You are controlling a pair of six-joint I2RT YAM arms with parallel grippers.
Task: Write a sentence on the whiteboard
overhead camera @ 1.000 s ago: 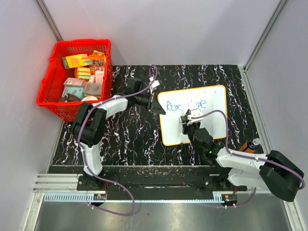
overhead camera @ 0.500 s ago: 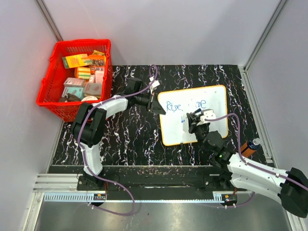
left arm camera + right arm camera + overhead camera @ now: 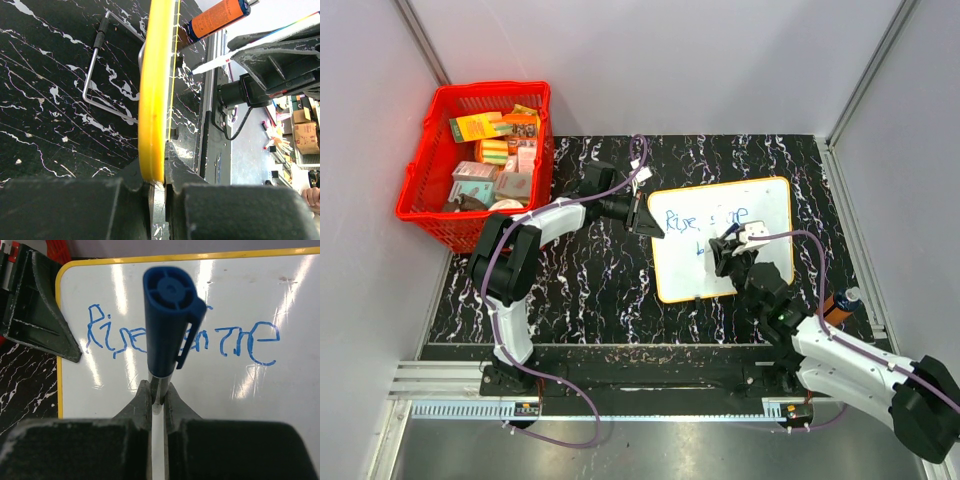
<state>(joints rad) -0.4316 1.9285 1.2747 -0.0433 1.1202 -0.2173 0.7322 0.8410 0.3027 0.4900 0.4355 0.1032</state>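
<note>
Right wrist shows the right gripper [image 3: 158, 390] clamped on a blue plastic marker [image 3: 170, 315] over the flat white, yellow-rimmed whiteboard [image 3: 765, 205], lying right of centre. The left gripper [image 3: 646, 222] pinches its left edge (steadying). Press lightly beneath the blue handwritten sentence [image 3: 115, 337].

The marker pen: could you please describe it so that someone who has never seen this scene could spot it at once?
On the black marbled table, right of centre, sits the whiteboard with a yellow rim, its left edge pinched by the left gripper. Over its middle, the right gripper clamps the marker; its blue clipped end stands out against the black gripper.
</note>
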